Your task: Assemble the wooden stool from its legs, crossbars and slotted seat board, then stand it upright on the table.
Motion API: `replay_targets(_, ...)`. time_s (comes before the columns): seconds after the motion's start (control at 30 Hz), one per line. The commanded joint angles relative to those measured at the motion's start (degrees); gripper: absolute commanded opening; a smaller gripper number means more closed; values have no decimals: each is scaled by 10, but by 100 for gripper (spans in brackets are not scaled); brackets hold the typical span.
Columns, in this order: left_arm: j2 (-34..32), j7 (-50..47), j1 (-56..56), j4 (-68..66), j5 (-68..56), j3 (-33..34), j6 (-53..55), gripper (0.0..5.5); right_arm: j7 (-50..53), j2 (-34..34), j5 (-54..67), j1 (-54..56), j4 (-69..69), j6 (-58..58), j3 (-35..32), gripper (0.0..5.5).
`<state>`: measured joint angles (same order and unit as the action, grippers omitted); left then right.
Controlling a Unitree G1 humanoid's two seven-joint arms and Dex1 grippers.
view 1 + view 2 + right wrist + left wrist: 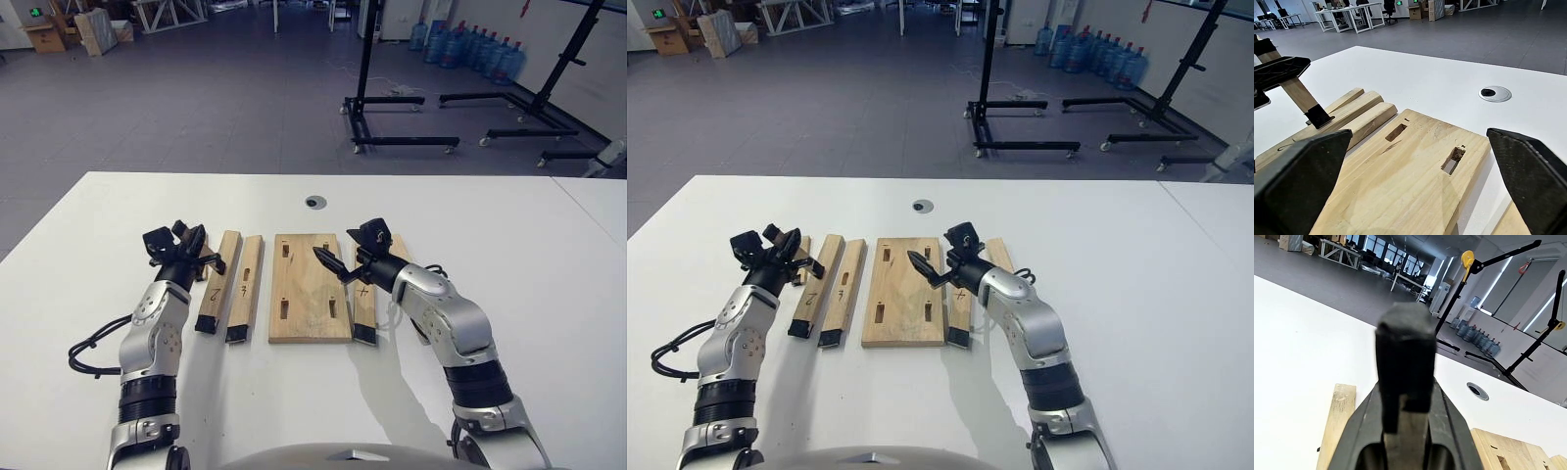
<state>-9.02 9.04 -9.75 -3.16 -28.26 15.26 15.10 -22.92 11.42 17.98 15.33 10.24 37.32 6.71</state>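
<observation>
While my left gripper (188, 243) clamps a light, stiff crossbar (1300, 95), my open right gripper (335, 266) should pinch the seat board (309, 294) by its edge.

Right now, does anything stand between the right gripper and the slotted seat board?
Nothing visible does. The right gripper hangs with open jaws over the right side of the slotted seat board, whose top lies bare beneath it.

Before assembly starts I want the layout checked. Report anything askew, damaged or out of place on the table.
Nothing looks damaged. The seat board lies flat, with legs lying straight beside it. The one part out of line is the wooden piece clamped in the left gripper, tilted up rather than lying flat.
</observation>
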Motion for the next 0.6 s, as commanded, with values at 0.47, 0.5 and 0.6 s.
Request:
replay_targets(0.47, 0, 7, 1, -7, 42, -10, -20, 39, 1, -6, -6, 7, -3, 2, 8, 506)
replay_targets(0.5, 1, 6, 2, -6, 44, -9, -21, 39, 1, -5, -7, 8, -3, 2, 8, 506)
replay_targets(0.6, 3, 2, 1, 0, 43, -4, -20, 39, 0, -5, -7, 8, -5, 2, 8, 506)
